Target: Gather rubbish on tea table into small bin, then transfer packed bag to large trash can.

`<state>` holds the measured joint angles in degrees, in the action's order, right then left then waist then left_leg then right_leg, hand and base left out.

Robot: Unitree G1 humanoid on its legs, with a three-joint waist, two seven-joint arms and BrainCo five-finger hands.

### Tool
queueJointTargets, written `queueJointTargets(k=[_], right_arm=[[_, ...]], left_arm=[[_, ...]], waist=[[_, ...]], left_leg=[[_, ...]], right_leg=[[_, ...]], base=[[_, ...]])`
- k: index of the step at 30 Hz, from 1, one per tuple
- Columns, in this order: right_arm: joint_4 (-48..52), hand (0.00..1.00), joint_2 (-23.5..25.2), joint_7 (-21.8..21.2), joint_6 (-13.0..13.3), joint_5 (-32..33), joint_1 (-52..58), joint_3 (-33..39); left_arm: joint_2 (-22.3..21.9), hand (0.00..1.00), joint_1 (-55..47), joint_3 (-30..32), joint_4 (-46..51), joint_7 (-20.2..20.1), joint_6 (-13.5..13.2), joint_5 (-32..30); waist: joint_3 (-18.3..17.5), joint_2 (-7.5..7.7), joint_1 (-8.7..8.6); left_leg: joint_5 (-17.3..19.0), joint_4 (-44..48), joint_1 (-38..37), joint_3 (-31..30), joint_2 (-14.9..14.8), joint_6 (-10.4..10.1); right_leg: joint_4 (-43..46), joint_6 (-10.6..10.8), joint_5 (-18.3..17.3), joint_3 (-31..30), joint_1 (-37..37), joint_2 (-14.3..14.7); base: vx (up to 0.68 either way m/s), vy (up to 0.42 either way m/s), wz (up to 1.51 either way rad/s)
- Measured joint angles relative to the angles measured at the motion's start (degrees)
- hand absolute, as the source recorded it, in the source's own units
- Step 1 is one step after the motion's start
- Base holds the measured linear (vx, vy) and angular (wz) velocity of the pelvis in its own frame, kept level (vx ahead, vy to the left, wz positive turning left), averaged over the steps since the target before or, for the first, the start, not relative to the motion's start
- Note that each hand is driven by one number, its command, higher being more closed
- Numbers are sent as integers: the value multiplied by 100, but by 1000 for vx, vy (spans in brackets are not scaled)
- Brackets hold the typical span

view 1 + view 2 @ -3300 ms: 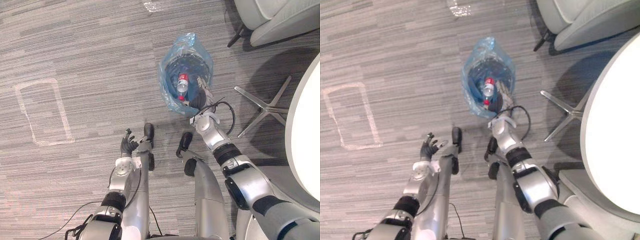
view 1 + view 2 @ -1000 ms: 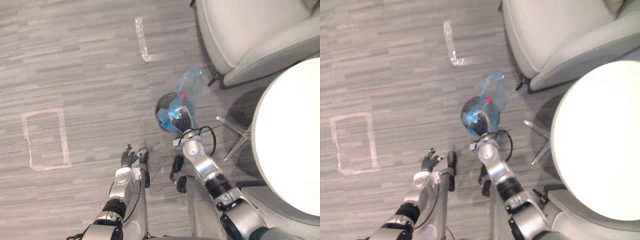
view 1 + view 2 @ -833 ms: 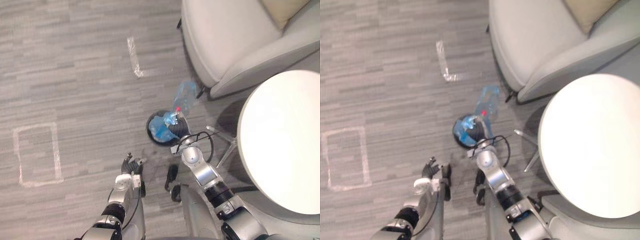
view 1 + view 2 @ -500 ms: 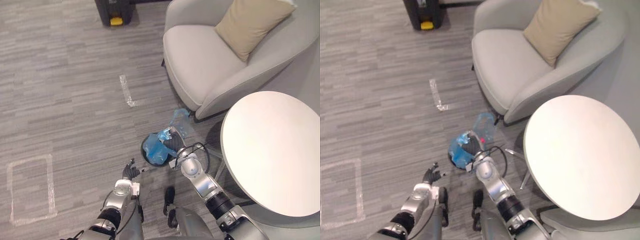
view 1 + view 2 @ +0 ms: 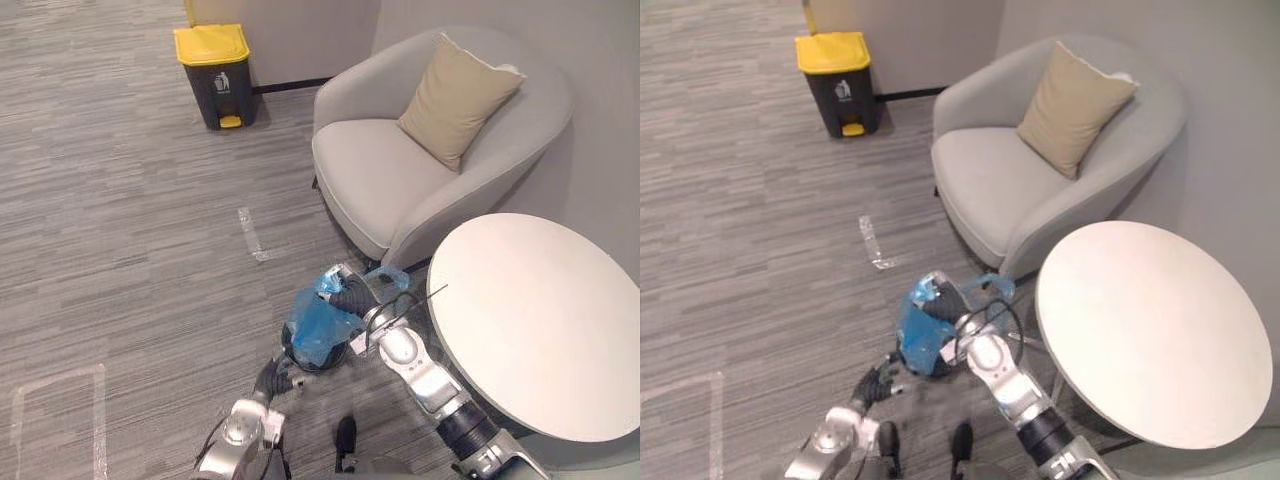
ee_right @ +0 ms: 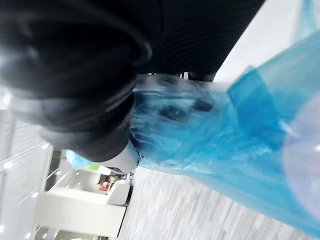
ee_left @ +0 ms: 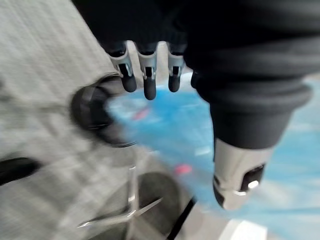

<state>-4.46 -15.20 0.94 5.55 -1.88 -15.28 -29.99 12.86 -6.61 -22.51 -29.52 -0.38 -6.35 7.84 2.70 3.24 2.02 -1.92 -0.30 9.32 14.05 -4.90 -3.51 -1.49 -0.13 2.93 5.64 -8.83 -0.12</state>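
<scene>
Just beside the round table (image 5: 535, 325), right hand (image 5: 352, 297) fingers clamped on blue bag (image 5: 316, 322), bag over black bin (image 5: 299, 357), left hand (image 5: 270, 379) near table, fingers loosely apart, yellow-lidded trash can (image 5: 216, 62) well apart from table

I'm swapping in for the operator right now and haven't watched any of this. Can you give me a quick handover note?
Right hand: shut on the bunched top of the blue bag, which hangs over the small bin.
Left hand: open, low beside the bin, holding nothing.
Done: tea table top is bare; bag is gathered up.
Left: lift the bag clear and carry it to the yellow-lidded large trash can by the far wall.
</scene>
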Motion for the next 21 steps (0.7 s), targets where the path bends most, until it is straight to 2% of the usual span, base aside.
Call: queueJointTargets(k=[5, 9, 14, 21], right_arm=[[397, 100, -109, -128, 70, 441, -71, -98], [413, 100, -137, -222, 125, 649, -395, -255], [412, 100, -344, -223, 126, 649, -436, -303], [377, 100, -346, -198, 124, 604, -434, -301]], left_arm=[[114, 0, 153, -233, 2, -47, -64, -204], [169, 0, 250, -479, 3, -108, -72, -538], [211, 0, 346, -561, 4, -103, -75, -557], [254, 0, 330, -525, 1, -82, -74, -659]], waist=[[-117, -51, -50], [-166, -47, -179], [-175, -39, -188], [-180, -45, -210]], left_leg=[[-41, -178, -156, 57, 33, 5], [-46, -181, -158, 123, 44, 9], [-50, -185, -178, 123, 53, 15], [-136, -358, -329, 120, 69, 19]], right_leg=[[-190, 11, 87, -92, 93, 1], [-293, 9, 197, -167, 107, 2], [-313, 14, 212, -174, 129, 0], [-357, 16, 234, -186, 212, 4]], base=[[-2, 20, -9], [16, 12, -9], [2, 2, -1], [0, 0, 0]])
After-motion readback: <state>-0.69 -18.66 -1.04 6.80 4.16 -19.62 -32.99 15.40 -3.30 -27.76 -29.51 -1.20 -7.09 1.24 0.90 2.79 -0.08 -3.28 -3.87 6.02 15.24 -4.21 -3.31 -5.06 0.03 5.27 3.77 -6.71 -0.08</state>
